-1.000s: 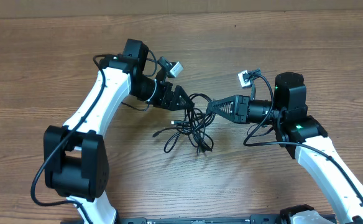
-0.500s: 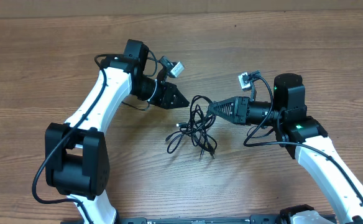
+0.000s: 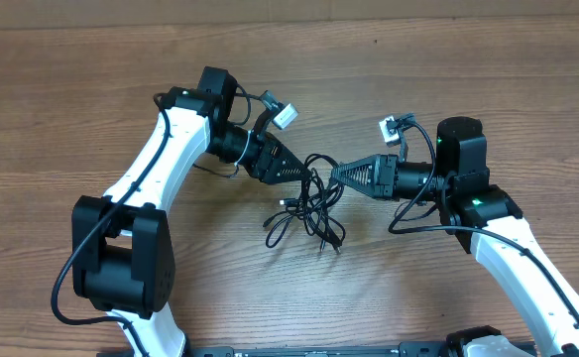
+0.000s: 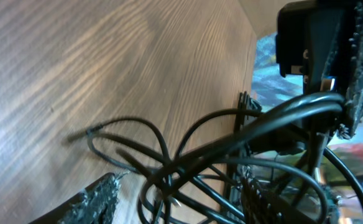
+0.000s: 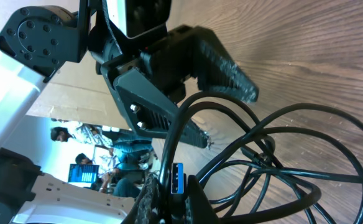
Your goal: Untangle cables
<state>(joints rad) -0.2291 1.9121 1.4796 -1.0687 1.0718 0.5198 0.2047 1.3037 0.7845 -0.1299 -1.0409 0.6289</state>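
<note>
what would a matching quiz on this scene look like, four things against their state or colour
Things:
1. left pincer
2. right pincer
3. cables
4. table

States:
a. brown wood grain
b. shut on the cables
c. black, tangled
d. open, at the tangle

Pairs: 1-d, 2-b, 3-c, 4-a

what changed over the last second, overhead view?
Left tool backed off the cables, then came back in toward the right. It is open now, fingers either side of the top loop. The bundle drew in slightly. Right tool stayed put, shut on the cables.
</note>
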